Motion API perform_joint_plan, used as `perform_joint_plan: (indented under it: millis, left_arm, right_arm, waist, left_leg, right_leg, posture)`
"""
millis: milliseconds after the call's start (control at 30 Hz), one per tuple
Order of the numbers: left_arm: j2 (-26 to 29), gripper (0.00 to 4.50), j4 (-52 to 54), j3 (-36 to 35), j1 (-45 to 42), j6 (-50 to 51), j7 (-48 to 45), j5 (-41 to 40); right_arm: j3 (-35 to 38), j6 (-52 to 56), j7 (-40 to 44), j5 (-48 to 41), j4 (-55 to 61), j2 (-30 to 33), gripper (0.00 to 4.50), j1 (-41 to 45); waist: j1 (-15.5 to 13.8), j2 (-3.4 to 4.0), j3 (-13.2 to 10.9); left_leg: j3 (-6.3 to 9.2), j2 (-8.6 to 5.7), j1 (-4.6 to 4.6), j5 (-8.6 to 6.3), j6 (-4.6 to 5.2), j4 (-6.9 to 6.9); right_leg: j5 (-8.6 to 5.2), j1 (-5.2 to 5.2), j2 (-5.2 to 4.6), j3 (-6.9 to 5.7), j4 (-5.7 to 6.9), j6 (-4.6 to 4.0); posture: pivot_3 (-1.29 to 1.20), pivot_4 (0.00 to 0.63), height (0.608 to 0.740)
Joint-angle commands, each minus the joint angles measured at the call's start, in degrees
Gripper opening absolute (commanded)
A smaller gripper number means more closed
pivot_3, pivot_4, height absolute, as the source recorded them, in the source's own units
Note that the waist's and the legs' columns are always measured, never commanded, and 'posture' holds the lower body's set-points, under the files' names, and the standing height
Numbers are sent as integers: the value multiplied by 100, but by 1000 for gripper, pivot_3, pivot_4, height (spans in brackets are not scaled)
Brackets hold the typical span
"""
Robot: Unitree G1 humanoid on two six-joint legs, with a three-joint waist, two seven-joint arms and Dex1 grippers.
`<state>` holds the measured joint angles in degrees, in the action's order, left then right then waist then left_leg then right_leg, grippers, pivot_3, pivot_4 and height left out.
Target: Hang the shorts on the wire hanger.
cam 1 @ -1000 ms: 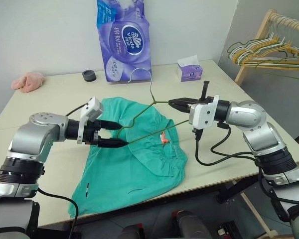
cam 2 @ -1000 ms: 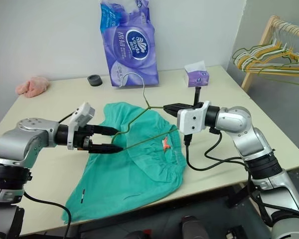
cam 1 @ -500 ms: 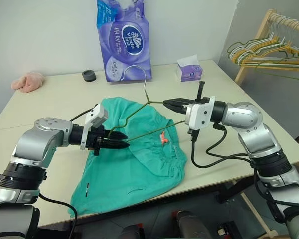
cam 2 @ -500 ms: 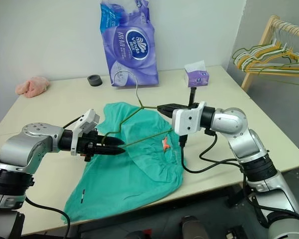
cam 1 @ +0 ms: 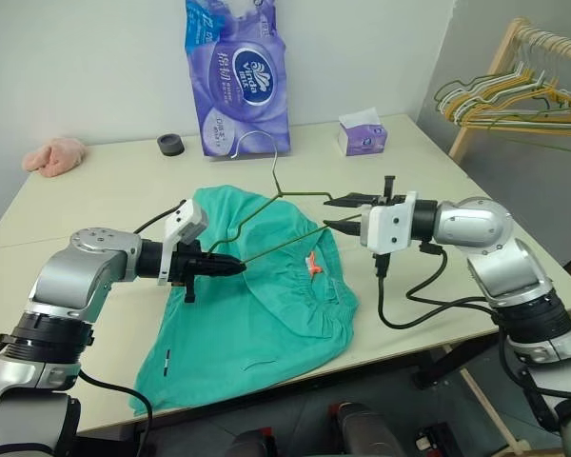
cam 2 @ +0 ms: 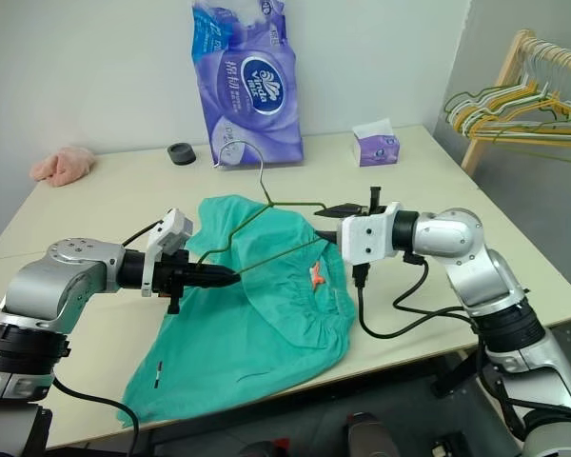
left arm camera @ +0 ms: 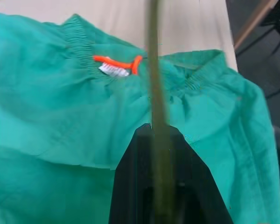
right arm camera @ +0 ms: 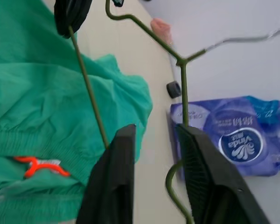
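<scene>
The teal shorts (cam 1: 257,314) lie flat on the table, waistband and orange tag (cam 1: 311,263) toward my right arm. The thin wire hanger (cam 1: 278,181) hangs above them, hook toward the far side. My left gripper (cam 1: 230,267) is shut on the hanger's left corner; in the left wrist view the wire (left arm camera: 154,74) runs out from between the closed fingers (left arm camera: 130,186). My right gripper (cam 1: 328,212) is open around the hanger's right corner. In the right wrist view that bend of the wire (right arm camera: 172,179) lies in the gap between the fingers (right arm camera: 112,182).
At the back of the table (cam 1: 114,190) stand a purple tissue pack (cam 1: 236,76), a small tissue box (cam 1: 364,133), a black roll (cam 1: 169,144) and a pink cloth (cam 1: 53,154). A wooden rack with several hangers (cam 1: 514,95) stands off to the right.
My left gripper has closed on the hanger's left corner. My right gripper, shut on the right corner before, has opened and drawn back slightly.
</scene>
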<state>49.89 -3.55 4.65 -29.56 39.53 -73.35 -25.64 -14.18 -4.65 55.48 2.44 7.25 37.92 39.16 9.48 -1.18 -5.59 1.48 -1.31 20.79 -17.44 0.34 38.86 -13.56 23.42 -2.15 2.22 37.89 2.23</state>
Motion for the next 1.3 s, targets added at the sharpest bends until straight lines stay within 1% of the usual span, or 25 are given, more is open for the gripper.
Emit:
perform_joint_plan:
  millis: [33,100,200,333,500,667,767,933,1033,1133,1233,1300]
  left_arm:
    - [36,0,76,-191,-78,-177,40,21]
    - [127,0,154,-92,-19,-375,-74,129]
    - [272,0,356,76,79,-692,-354,269]
    - [377,0,663,342,47,-1033,-684,438]
    - [334,0,637,572,-121,-1502,-666,893]
    - [303,0,658,616,-143,-1652,-632,1109]
    - [312,0,751,621,-76,-1685,-548,1225]
    - [279,0,898,573,-26,-1550,-504,1187]
    - [287,0,949,555,22,-1514,-484,1165]
    - [289,0,931,554,38,-1534,-458,1189]
    - [274,0,909,546,49,-1546,-433,1194]
    - [144,0,826,491,-3,-1535,-272,1188]
  right_arm:
    - [576,990,249,-547,392,360,2781,14]
    - [761,1842,428,-933,546,578,3467,-13]
    - [689,2670,700,-1156,768,887,4468,-75]
    - [315,3538,994,-1322,1018,1030,4468,-124]
    - [-204,3846,1168,-1185,1012,965,4468,109]
    - [-536,4237,1337,-1277,1092,901,4468,174]
    - [-759,4514,1269,-1246,1053,727,3867,160]
    - [-996,4513,1003,-967,804,542,2192,135]
    - [-1039,4587,921,-922,768,448,1079,138]
    - [-1033,4664,905,-946,778,408,69,135]
    - [-986,4782,915,-1045,849,379,25,129]
    - [-927,4887,912,-1152,908,364,25,104]
  waist:
    - [-12,0,0]
    - [-16,0,0]
    - [-11,0,0]
    - [7,1,0]
    - [12,1,0]
    - [12,1,0]
    - [11,0,0]
    - [7,0,0]
    - [7,0,0]
    - [6,0,0]
    - [7,1,0]
    - [6,1,0]
  left_leg:
    - [0,0,0,0,0,0]
    - [0,0,0,0,0,0]
    - [1,1,0,0,0,-1]
    - [1,5,-1,-1,1,-3]
    - [-2,3,1,-1,1,-2]
    - [-1,2,2,-1,1,-2]
    - [0,2,2,-1,1,-1]
    - [0,2,4,-1,1,-1]
    - [0,2,3,-1,1,0]
    - [0,2,4,-1,1,0]
    - [0,0,4,-1,1,0]
    - [1,1,4,-1,1,0]
  right_leg:
    - [0,0,-2,0,0,0]
    - [0,-1,-4,-1,-1,0]
    - [0,0,-9,-1,-2,-1]
    - [-2,0,-8,-1,-2,-2]
    - [-2,1,2,-2,-2,-1]
    - [-2,1,1,-4,-3,-1]
    - [-2,1,1,-4,-3,-1]
    - [-2,4,0,-3,-2,-1]
    - [-2,3,0,-4,-2,0]
    - [-2,4,0,-4,-1,-1]
    - [-2,4,0,-4,-1,0]
    - [-2,4,0,-5,-1,0]
  posture:
    - [-191,68,740]
    - [-196,68,740]
    - [-202,66,740]
    - [-216,65,740]
    - [-215,61,740]
    - [-212,60,740]
    - [-209,60,740]
    - [-199,62,740]
    - [-198,63,740]
    - [-197,64,740]
    - [-197,64,740]
    - [-198,65,740]
